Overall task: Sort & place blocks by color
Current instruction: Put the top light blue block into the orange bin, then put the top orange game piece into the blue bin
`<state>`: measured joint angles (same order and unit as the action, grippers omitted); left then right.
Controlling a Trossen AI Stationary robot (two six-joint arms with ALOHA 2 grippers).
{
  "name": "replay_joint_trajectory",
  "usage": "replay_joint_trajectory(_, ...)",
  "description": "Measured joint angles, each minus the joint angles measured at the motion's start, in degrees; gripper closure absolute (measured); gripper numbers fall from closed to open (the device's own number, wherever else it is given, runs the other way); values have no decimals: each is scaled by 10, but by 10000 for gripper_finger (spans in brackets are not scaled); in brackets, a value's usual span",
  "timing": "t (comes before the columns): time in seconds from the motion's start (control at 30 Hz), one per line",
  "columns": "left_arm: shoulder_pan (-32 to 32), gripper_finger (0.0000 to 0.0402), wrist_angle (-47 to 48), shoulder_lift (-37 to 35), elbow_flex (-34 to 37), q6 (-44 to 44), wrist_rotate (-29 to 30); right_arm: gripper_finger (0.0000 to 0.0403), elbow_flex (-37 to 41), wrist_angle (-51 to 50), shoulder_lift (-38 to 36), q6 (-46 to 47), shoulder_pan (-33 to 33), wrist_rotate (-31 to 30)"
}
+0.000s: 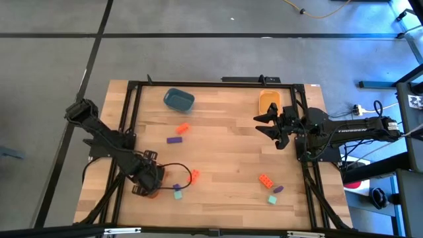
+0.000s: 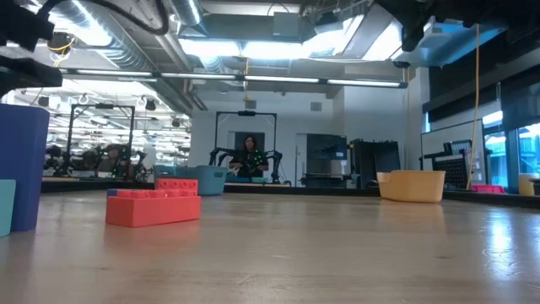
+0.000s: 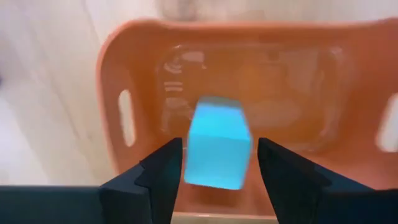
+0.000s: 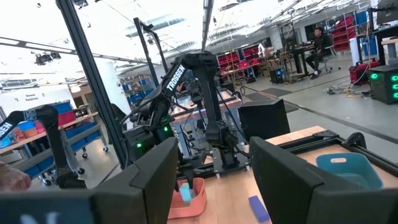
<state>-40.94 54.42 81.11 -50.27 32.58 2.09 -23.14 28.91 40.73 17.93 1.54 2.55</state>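
Note:
My left gripper hangs open over an orange bowl near the table's near-left corner. A teal block shows inside the bowl between the fingers, a small gap on either side. The right wrist view shows it standing in the bowl. Loose on the wood lie two orange-red bricks, two purple ones and a teal one. An orange-red, a purple and a teal block lie near right. My right gripper waits open above the table's right side.
A teal bowl stands at the far middle, a yellow bowl at the far right. A black frame rims the table. A black cable loops beside the left gripper. Bare wood lies in the middle.

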Motion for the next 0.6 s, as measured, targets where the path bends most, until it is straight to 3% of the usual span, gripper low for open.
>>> replay_joint_trajectory(0.27, 21, 197, 75, -82, -80, 0, 16, 200, 0, 0, 0, 0, 0, 0)
replay_joint_trajectory(0.37, 48, 197, 78, -128, -127, 0, 57, 200, 0, 0, 0, 0, 0, 0)
replay_joint_trajectory(0.5, 112, 197, 10, -185, -163, -39, 176, 200, 0, 4, 0, 1, 0, 0)
replay_joint_trajectory(0.6, 177, 197, -103, -234, -150, -114, 218, 200, 0, 8, 0, 25, 0, 0)
